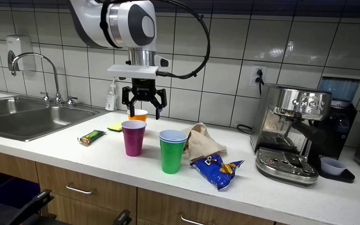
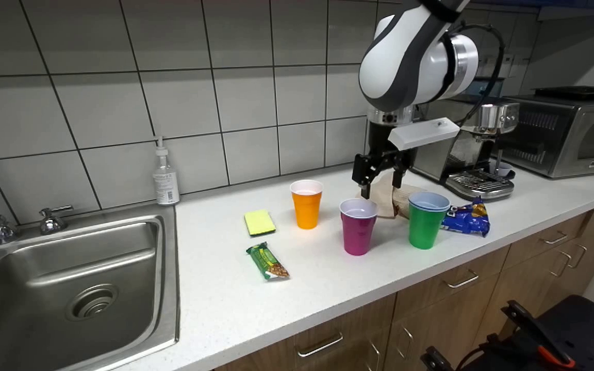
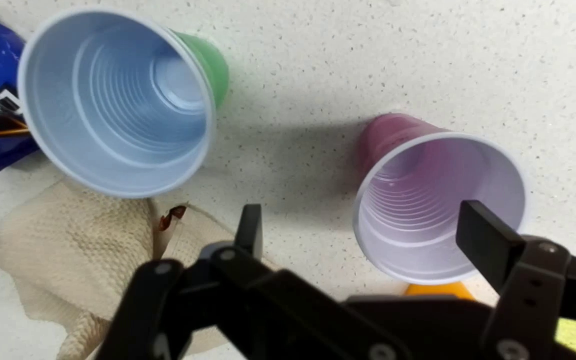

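Nothing was held by spread fingers (image 1: 132,110) near the magenta cup (image 2: 357,234)

The fingers were parted wide above the table (image 1: 102,153), with nothing grasped between them. In the wrist view the mouth of the magenta cup was partly overlapped by one of them, but no contact could be made out. The magenta cup was stood upright on the table, between the orange cup (image 2: 307,208) and the green cup (image 1: 172,157). In an exterior view a doubled rim was shown on the green cup, by which a second cup nested inside was suggested. Behind it a beige cloth (image 1: 198,143) was bunched, and beside it a blue packet (image 1: 216,170) was laid.

The magenta cup was judged light, thin-walled and mildly springy: easily tipped by a nudge and easily dented by a hard squeeze. Its smooth outer wall was thought likely to slip, and a low grip to be weakened by its taper. A gentle hold was favoured on opposite sides just below the rim, or a pinch across the rim itself.
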`<move>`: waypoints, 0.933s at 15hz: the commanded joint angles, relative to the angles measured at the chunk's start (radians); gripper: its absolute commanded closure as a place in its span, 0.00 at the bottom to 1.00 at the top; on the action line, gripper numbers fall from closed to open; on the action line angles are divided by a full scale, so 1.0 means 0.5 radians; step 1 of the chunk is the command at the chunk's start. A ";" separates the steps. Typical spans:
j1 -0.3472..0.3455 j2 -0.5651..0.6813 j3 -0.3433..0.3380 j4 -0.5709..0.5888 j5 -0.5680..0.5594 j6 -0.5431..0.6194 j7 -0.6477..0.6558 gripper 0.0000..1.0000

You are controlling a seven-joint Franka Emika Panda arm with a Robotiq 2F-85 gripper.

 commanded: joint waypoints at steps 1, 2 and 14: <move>-0.003 0.092 0.027 0.083 0.094 -0.006 -0.109 0.00; -0.004 0.113 0.033 0.095 0.106 -0.004 -0.120 0.00; -0.015 0.397 0.050 0.261 0.095 -0.027 -0.107 0.13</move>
